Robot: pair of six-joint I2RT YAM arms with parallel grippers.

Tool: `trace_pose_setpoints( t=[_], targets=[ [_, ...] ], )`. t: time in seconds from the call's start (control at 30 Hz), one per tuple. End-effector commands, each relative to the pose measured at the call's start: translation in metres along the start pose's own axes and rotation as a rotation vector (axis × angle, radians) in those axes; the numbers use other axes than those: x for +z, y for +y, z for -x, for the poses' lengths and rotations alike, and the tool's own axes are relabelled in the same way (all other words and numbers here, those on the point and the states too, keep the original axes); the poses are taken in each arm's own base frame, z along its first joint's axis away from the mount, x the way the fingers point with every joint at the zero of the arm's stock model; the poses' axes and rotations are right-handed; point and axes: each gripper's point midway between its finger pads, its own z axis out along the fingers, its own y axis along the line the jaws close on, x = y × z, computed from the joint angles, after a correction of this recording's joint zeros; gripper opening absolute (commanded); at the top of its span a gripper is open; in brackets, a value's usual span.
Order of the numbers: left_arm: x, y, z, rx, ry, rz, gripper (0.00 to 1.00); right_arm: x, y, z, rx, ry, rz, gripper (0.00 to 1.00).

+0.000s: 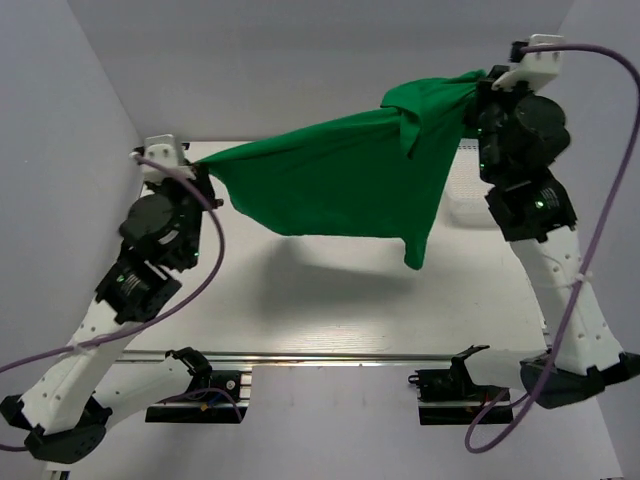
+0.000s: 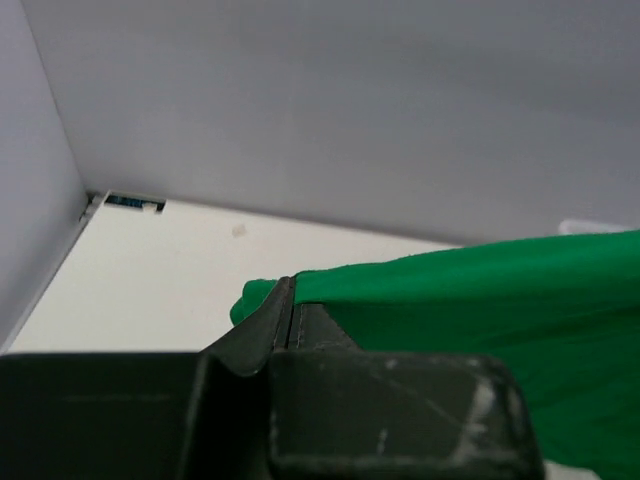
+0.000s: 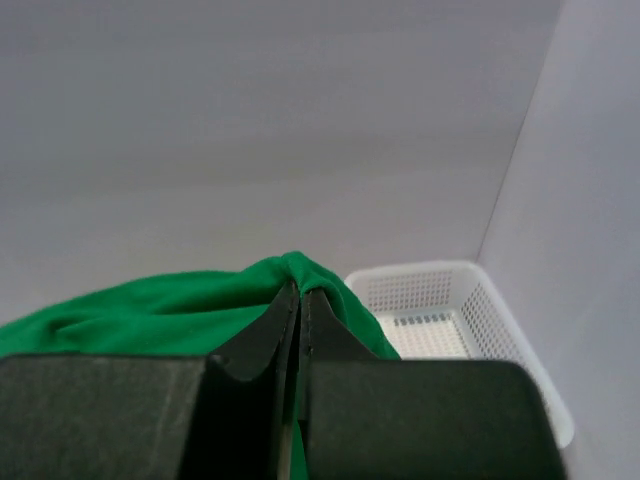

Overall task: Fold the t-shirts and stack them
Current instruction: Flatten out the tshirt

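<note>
A bright green t-shirt hangs in the air, stretched between my two grippers above the white table. My left gripper is shut on its left corner; in the left wrist view the cloth runs off to the right from the closed fingertips. My right gripper is held higher and farther back, shut on a bunched part of the shirt, pinched at the fingertips. A loose corner droops lowest at the right. The neck label does not show.
A white plastic mesh basket stands at the back right of the table, below my right gripper; its rim peeks out in the top view. Grey walls close the left, back and right. A metal rail runs along the near edge.
</note>
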Motion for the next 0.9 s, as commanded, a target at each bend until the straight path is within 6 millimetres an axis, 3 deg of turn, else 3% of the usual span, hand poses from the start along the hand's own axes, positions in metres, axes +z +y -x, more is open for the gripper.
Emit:
trace_pose_setpoints(
  t=[0.0,0.03,0.23,0.33,0.37,0.5,0.6,0.7,0.73,0.77,0.8,0.83,0.87],
  targets=[
    [-0.031,0.027,0.065,-0.045,-0.148,-0.004,0.00,-0.044,-0.037,0.091,0.052,-0.218,-0.044,0.00],
    [-0.037,0.027,0.076,-0.040,-0.171,-0.030,0.00,-0.061,-0.039,0.107,0.070,-0.255,-0.008,0.00],
    [-0.078,0.015,0.129,-0.072,-0.294,-0.259,0.00,-0.125,-0.042,0.146,0.113,-0.340,0.166,0.00],
    [-0.091,0.017,0.144,-0.084,-0.323,-0.303,0.00,-0.150,-0.038,0.155,0.123,-0.375,0.256,0.00],
    [-0.096,0.021,0.148,-0.081,-0.333,-0.301,0.00,-0.168,-0.042,0.162,0.144,-0.404,0.289,0.00],
    [-0.107,0.021,0.157,-0.085,-0.352,-0.339,0.00,-0.193,-0.037,0.166,0.145,-0.437,0.374,0.00],
    [-0.107,0.017,0.152,-0.079,-0.350,-0.362,0.00,-0.191,-0.037,0.162,0.148,-0.437,0.369,0.00],
    [-0.095,0.021,0.136,-0.068,-0.314,-0.302,0.00,-0.166,-0.030,0.139,0.139,-0.372,0.335,0.00],
    [-0.088,0.022,0.131,-0.067,-0.306,-0.273,0.00,-0.151,-0.028,0.123,0.132,-0.325,0.302,0.00],
    [-0.074,0.018,0.112,-0.043,-0.264,-0.240,0.00,-0.136,-0.023,0.109,0.137,-0.298,0.287,0.00],
    [-0.064,0.024,0.102,-0.039,-0.243,-0.173,0.00,-0.119,-0.019,0.086,0.135,-0.245,0.253,0.00],
    [-0.057,0.023,0.096,-0.048,-0.243,-0.142,0.00,-0.110,-0.020,0.076,0.133,-0.227,0.221,0.00],
    [-0.039,0.018,0.067,-0.006,-0.184,-0.094,0.02,-0.097,-0.016,0.060,0.152,-0.206,0.199,0.00]
  ],
)
